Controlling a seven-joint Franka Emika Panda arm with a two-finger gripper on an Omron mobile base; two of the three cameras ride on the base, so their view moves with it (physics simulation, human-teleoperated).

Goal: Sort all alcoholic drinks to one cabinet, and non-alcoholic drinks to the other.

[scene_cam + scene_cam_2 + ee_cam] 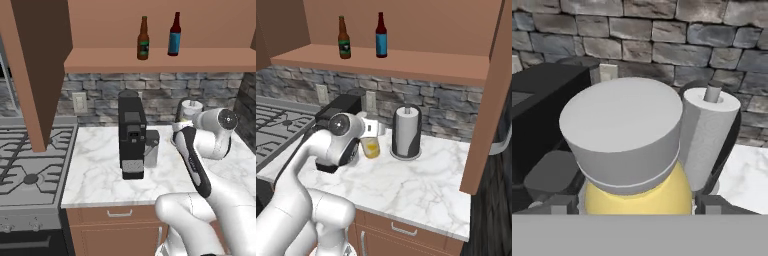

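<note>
Claw [632, 205] spread wide astride yellow bottle [637, 192], contact unclear.

Grey stone backsplash [165, 92] behind a white marble counter [105, 180].

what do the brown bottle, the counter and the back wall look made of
Brown bottle: looks like glass, dark amber and glossy, with a green paper-like label.
Counter: looks like polished marble, white with grey veining; it could be an imitation.
Back wall: rough grey stone blocks with dark joints, matte and uneven.
</note>
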